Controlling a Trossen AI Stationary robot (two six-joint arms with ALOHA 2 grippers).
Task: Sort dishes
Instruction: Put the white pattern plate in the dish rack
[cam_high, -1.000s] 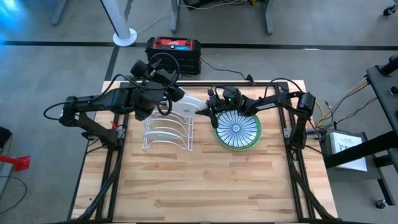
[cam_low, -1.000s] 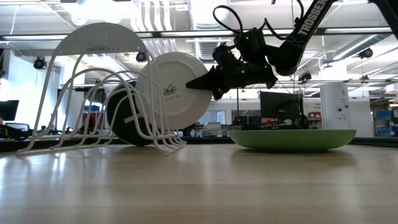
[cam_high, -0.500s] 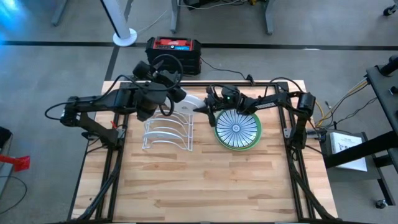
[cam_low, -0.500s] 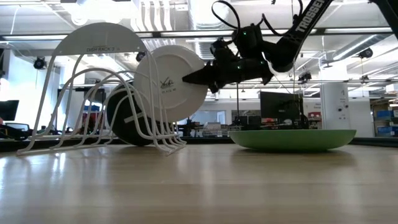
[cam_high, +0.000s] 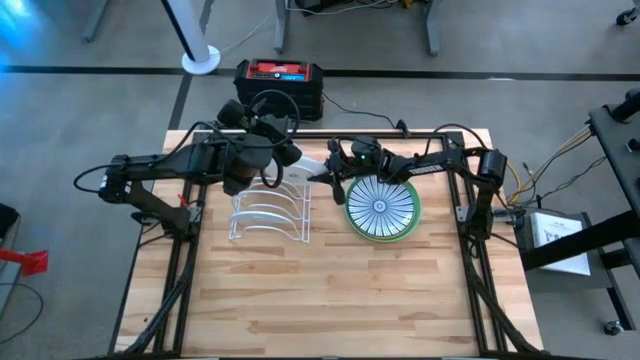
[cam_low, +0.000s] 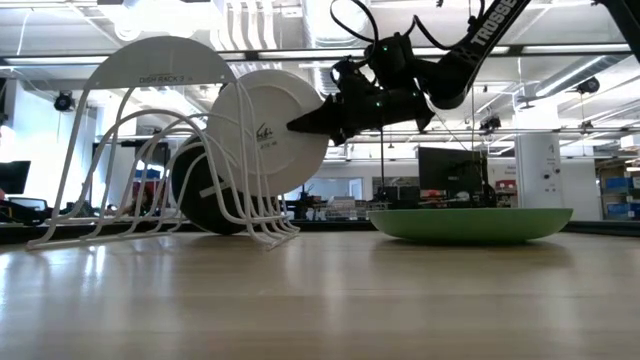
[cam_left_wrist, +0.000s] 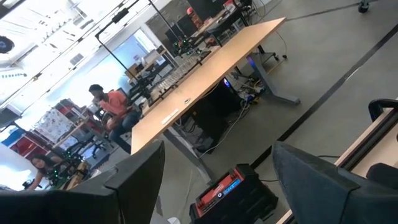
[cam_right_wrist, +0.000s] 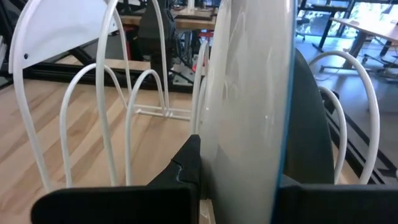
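Note:
My right gripper (cam_high: 322, 174) is shut on a white plate (cam_low: 268, 133), which stands on edge at the right end of the white wire rack (cam_low: 150, 150). A dark plate (cam_low: 203, 190) stands on edge in the rack behind it, its lower rim down among the wires. To the right, a white plate with blue radial lines (cam_high: 381, 206) lies on top of a green plate (cam_low: 470, 222) on the table. My left gripper (cam_high: 262, 150) hangs open above the rack's far side, holding nothing. My right gripper pinches the white plate's rim (cam_right_wrist: 249, 155) on the side facing the table's right, one finger (cam_right_wrist: 186, 165) on each face. The fingers come in nearly level from the right. The plate stands upright on edge, lifted clear of the table; whether it touches the rack's wires I cannot tell.
A black and red box (cam_high: 280, 85) sits beyond the table's far edge. The near half of the wooden table (cam_high: 330, 300) shows bare boards. The rack's near slots (cam_high: 265, 220) hold nothing.
My right gripper has risen a little and gone toward the table's left, into the rack, rolling slightly. The white plate has gone with it, staying on edge and coming closer to the dark plate.

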